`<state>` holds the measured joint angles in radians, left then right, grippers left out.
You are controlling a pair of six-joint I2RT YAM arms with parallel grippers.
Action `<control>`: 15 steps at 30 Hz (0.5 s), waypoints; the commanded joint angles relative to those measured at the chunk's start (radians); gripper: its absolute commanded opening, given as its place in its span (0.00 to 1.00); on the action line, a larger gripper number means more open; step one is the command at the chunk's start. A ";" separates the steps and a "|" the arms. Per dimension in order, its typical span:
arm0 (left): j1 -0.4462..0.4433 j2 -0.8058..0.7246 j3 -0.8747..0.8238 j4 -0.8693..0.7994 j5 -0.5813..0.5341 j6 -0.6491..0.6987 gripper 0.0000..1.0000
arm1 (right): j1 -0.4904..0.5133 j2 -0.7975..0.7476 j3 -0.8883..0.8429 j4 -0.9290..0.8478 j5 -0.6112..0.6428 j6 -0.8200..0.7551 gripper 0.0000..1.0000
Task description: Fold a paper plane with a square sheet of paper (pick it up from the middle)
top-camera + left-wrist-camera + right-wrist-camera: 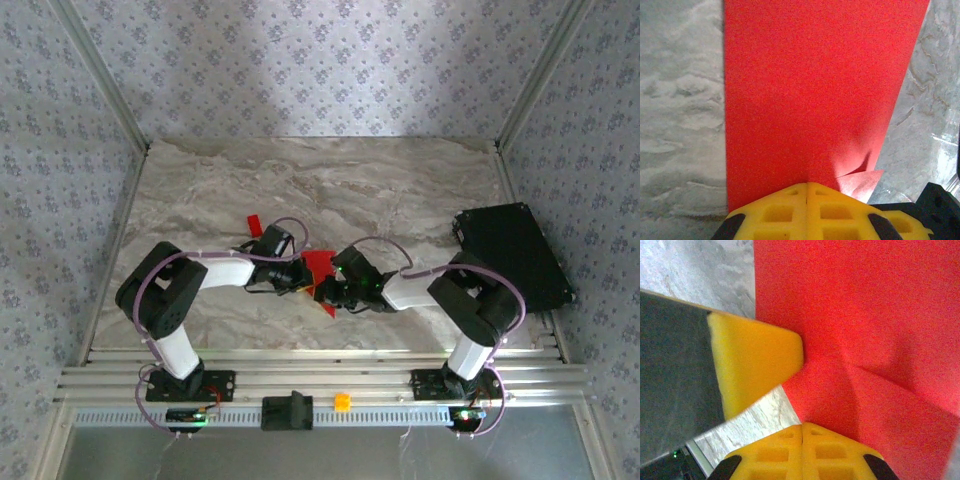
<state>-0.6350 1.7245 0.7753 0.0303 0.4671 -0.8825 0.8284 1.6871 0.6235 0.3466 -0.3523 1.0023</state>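
left claw: pressing on red paper sheet | right claw: pressing on same sheet | risk: arms pulling apart could tear it, or sheet slips out of place

The table has a pale, marbled grey-beige top, closed in by patterned panels on 3 sides. 1 tiny red block lies left of centre. A black box sits askew at the right edge. Near the middle is the square sheet of paper; whether it lies flat on the top I cannot tell.
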 commanded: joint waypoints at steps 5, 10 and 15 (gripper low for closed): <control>0.014 0.053 -0.032 -0.061 -0.062 0.023 0.01 | 0.012 -0.112 -0.114 -0.164 0.007 -0.038 0.09; 0.015 0.055 -0.027 -0.058 -0.058 0.022 0.01 | -0.005 -0.194 -0.180 -0.191 0.002 -0.044 0.10; 0.015 0.055 -0.021 -0.062 -0.058 0.024 0.01 | 0.001 -0.273 -0.138 -0.167 -0.004 -0.022 0.12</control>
<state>-0.6300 1.7309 0.7753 0.0349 0.4828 -0.8795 0.8234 1.4479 0.4580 0.2169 -0.3553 0.9794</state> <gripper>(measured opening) 0.048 0.114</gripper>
